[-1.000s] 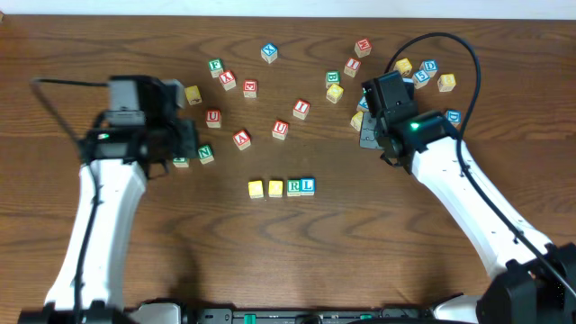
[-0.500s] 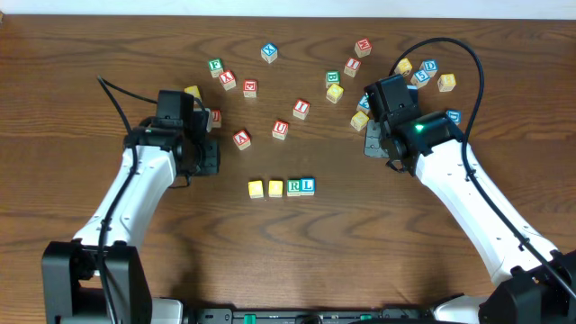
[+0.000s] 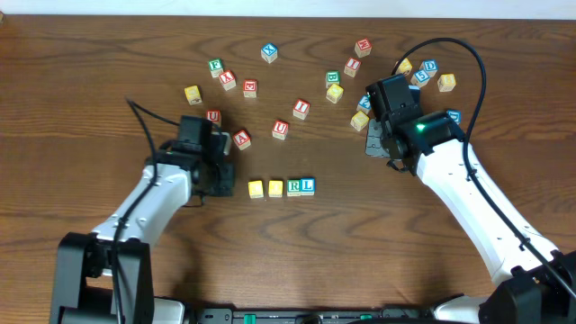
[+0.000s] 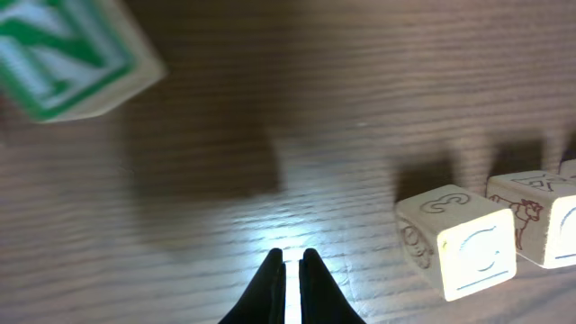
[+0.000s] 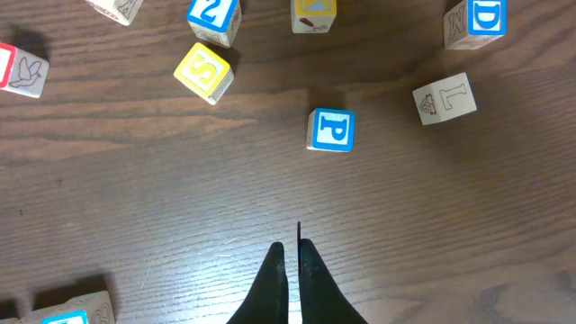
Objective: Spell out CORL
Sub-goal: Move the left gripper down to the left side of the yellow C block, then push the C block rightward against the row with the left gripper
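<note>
A row of four blocks lies in the middle of the table: a yellow C block, a second yellow block, an R block and an L block. My left gripper is low, just left of the row, shut and empty. In the left wrist view its fingers are closed, with the C block to their right and a green N block at the top left. My right gripper is shut and empty among the loose blocks; its fingers point at bare wood below a blue P block.
Loose letter blocks are scattered across the back: red U, red A, red U, a yellow one and a cluster at the back right. The right wrist view shows a yellow S and a cream L.
My left arm has swung right and down, from the loose blocks on the left to just beside the yellow C block. My right arm has barely moved.
</note>
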`<state>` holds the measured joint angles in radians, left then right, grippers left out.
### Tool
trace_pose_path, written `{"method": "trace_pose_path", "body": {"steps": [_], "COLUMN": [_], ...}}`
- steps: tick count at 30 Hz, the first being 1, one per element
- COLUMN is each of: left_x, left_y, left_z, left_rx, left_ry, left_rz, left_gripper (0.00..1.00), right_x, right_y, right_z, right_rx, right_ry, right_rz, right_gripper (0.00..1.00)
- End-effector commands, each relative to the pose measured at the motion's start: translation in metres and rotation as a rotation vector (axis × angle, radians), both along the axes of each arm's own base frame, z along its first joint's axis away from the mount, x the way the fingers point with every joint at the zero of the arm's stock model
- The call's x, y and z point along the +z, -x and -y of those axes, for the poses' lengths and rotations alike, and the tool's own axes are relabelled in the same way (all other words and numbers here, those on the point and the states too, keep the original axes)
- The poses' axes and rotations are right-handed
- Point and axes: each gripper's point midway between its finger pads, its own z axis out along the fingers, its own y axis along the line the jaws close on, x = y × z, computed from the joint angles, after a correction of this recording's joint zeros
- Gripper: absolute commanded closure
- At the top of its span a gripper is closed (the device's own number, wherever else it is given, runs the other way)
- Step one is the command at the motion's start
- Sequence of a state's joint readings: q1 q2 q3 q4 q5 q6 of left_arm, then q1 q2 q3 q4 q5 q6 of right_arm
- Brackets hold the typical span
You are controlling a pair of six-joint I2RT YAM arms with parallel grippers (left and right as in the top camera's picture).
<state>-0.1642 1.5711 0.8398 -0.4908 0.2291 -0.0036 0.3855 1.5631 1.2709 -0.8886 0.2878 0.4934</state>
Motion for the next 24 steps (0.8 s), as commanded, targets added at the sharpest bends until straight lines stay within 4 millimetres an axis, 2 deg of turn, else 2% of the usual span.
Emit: {"method": "trace_pose_path", "body": {"steps": [1,9,16,24], "left_x": [-0.008,-0.012,-0.017,-0.014], "left_y": [0.009,0.021,0.027,0.015], "left_z": [0.009,0.032,0.033,0.038], "left_rx": [-0.051,-0.090,-0.080,-0.040], "left_ry": [-0.077,-0.098,-0.097,-0.065], "left_rz": [0.003,-0.004,-0.020,0.023], "left_gripper": [0.92,0.93,0.92,0.93], "right_x": [0.013,0.012,0.011,0.011], "right_y": [-0.005,-0.004,-0.002,-0.002], "right_z": [0.003,0.003,0.004,0.004], "right_rx": [-0.029,-0.028,-0.028,-0.028], "right_ry": [-0.007,-0.006,-0.002,-0.002], "right_rz": [0.041,0.038,0.027,0.027], "right_gripper": [0.99,0.99,0.99,0.99]}}
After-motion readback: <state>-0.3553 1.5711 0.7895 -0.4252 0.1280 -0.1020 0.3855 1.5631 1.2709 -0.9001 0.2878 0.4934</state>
